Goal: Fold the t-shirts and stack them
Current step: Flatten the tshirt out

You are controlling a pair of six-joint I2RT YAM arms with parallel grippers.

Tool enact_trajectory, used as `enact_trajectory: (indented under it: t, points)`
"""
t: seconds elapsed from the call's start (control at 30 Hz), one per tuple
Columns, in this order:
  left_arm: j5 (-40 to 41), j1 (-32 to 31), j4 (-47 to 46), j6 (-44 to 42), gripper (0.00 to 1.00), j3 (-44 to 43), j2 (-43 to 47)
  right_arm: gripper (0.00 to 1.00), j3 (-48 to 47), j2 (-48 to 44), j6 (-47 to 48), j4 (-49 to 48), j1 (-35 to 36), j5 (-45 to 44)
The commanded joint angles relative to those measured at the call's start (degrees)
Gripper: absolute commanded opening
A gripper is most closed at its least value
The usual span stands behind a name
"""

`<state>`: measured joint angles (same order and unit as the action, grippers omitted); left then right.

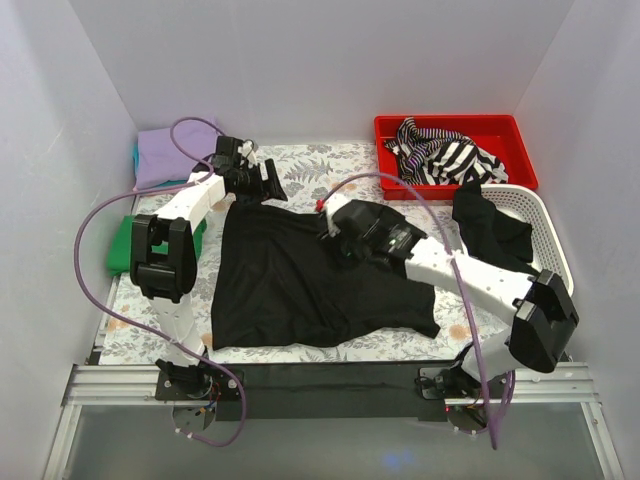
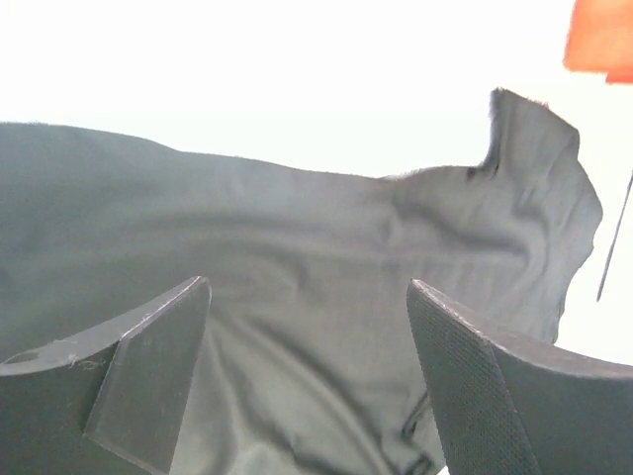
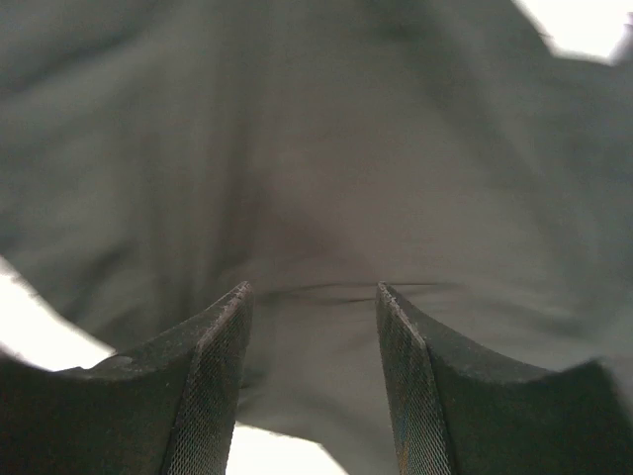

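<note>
Now | black t-shirt (image 1: 300,280) spread | left hand (image 2: 307,287) parted | right hand (image 3: 313,289) parted

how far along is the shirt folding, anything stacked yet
Done: a lavender shirt looks folded on a teal one at the back left, with a green shirt nearby. In hand: the black t-shirt lies spread, unfolded, left pincer and right pincer open at its far edge. Left: folding, stacking, and a dark garment in the white basket.

The black shirt (image 1: 300,280) is matt, soft cloth. The red tray (image 1: 510,135) looks like smooth plastic. The right gripper (image 3: 312,289) has rough, matt black pads (image 3: 208,396).
</note>
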<state>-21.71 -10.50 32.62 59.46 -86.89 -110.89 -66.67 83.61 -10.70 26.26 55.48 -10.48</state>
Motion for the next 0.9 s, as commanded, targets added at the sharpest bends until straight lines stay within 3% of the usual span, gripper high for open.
enact_trajectory:
  t: [0.0,0.13,0.47,0.87]
  points:
    - [5.1,2.32,-1.25,0.65,0.8,-3.72,2.26,0.59,-0.91,0.05,0.94,-0.24,-12.22,-9.03]
    - [3.62,5.83,-0.55,1.88,0.8,-5.74,-1.78,0.59,-4.41,5.57,4.36,-1.12,-23.11,-3.95]
    - [2.38,8.57,-1.94,1.53,0.79,-7.85,-10.92,0.6,-15.92,20.52,5.34,-2.19,-36.66,6.59]
    - [1.59,10.15,0.51,0.66,0.79,-11.46,-14.18,0.6,-22.89,33.45,2.7,-2.97,-42.12,14.52]
